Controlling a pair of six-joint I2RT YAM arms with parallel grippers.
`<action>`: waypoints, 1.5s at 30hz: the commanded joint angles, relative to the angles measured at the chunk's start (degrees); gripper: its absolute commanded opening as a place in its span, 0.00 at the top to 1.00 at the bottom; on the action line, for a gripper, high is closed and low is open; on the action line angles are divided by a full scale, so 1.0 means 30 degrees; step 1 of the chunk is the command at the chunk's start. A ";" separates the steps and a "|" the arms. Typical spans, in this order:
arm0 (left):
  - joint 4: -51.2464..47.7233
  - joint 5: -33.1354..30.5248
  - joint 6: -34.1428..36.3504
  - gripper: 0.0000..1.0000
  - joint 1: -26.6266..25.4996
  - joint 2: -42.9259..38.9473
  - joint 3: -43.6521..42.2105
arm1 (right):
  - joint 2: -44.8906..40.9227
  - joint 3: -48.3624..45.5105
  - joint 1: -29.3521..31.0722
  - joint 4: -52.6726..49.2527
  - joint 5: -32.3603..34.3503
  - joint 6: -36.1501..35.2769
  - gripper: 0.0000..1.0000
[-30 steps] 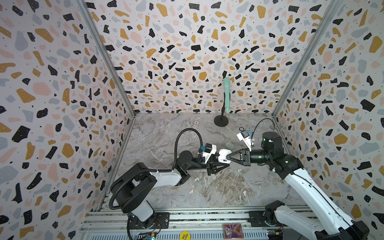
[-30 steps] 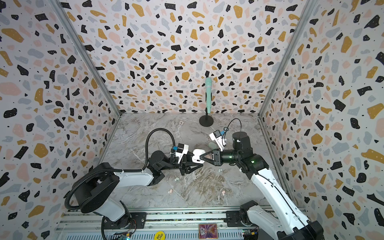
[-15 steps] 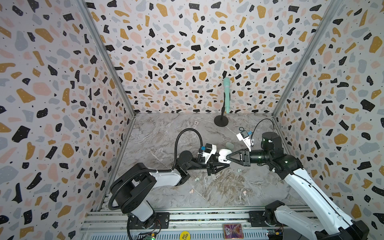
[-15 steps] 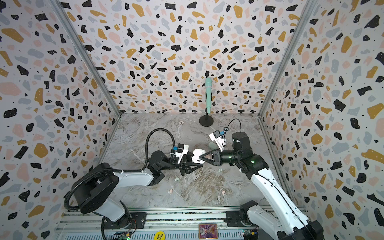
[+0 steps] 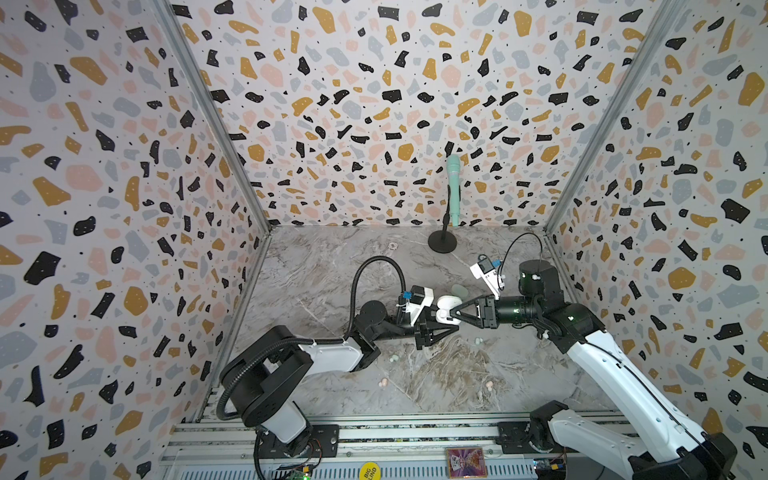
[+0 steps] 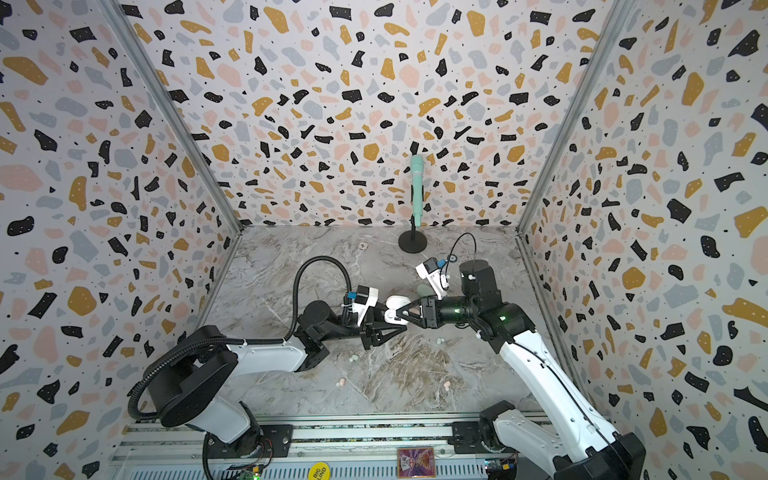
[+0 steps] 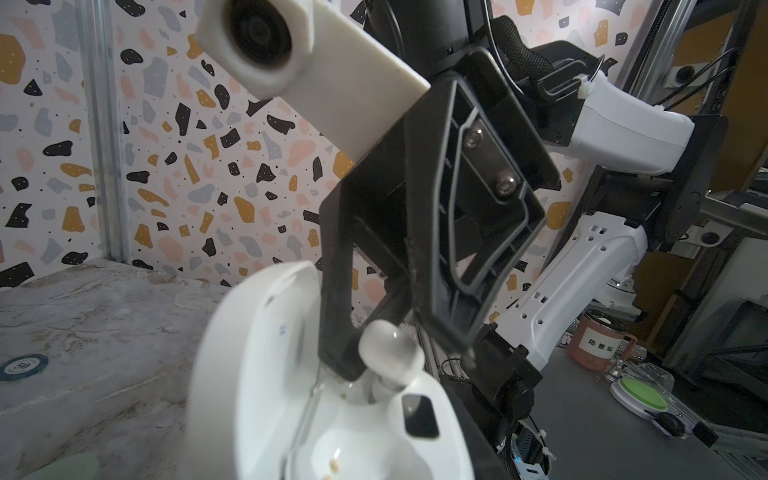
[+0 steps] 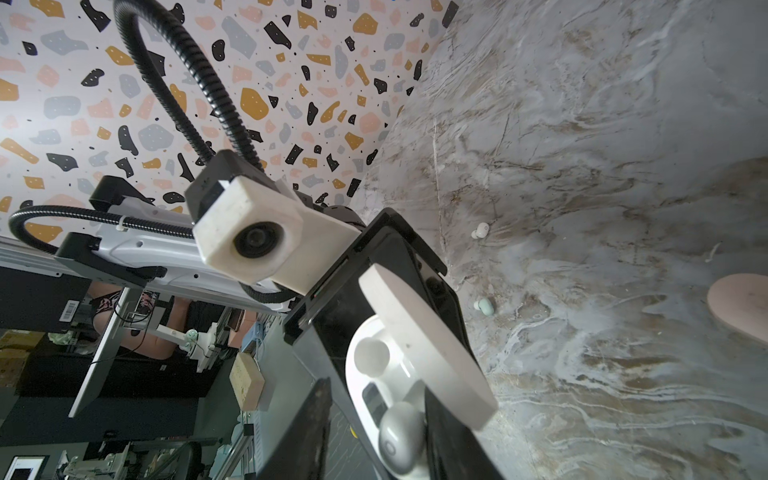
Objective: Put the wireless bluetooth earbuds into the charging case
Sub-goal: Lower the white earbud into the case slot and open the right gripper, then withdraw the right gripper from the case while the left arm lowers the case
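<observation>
tabletop; earbud in case, wrist-views only

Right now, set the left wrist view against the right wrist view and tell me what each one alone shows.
Only the left wrist view: a dark round poker chip lying flat, and a pink labelled mug beyond the right arm. Only the right wrist view: a loose white earbud, a loose mint earbud and a pale pink pebble-shaped case. Both: the grey marble table, the open white plastic charging case, and a white earbud at its socket between the right gripper fingers.
</observation>
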 commanded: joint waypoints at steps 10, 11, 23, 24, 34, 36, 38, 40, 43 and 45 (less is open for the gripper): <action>0.1866 0.0679 0.0493 0.80 -0.0285 -0.0642 0.0369 | 0.0251 0.2116 0.0240 -0.2094 0.3181 -0.1262 0.46; 0.1852 0.0679 0.0493 0.80 -0.0289 -0.0661 0.0343 | 0.0238 0.2250 0.0229 -0.2149 0.3243 -0.1268 0.45; 0.1575 -0.0321 0.0724 0.80 0.0709 -0.1066 -0.1011 | -0.0753 0.2968 0.0755 -0.3419 0.2844 -0.1527 0.40; 0.1571 -0.0442 0.0685 0.80 0.0988 -0.1224 -0.1334 | -0.0965 0.2789 0.0755 -0.3614 0.2992 -0.1519 0.39; -0.0332 -0.1828 0.1265 0.80 0.3387 -0.4421 -0.3795 | -0.2578 -0.1225 0.2025 -0.2839 0.4939 -0.1142 0.36; -0.1499 -0.2112 0.1796 0.80 0.3900 -0.5188 -0.3880 | -0.2259 -0.2193 0.3038 -0.1864 0.6089 -0.0959 0.36; -0.2654 -0.2450 0.2316 0.81 0.4470 -0.5913 -0.3913 | -0.1498 -0.2808 0.4151 -0.0951 0.7253 -0.0931 0.36; -0.3344 -0.2829 0.2568 0.81 0.5227 -0.6544 -0.4003 | -0.0377 -0.3326 0.5201 0.0353 0.8341 -0.0897 0.36; -0.3729 -0.3119 0.2425 0.81 0.6514 -0.7065 -0.4069 | 0.1800 -0.3304 0.6412 0.1874 0.9713 -0.0961 0.36; -0.3861 -0.3317 0.2192 0.81 0.7343 -0.7341 -0.4082 | 0.3591 -0.2818 0.7067 0.2461 1.0920 -0.0946 0.36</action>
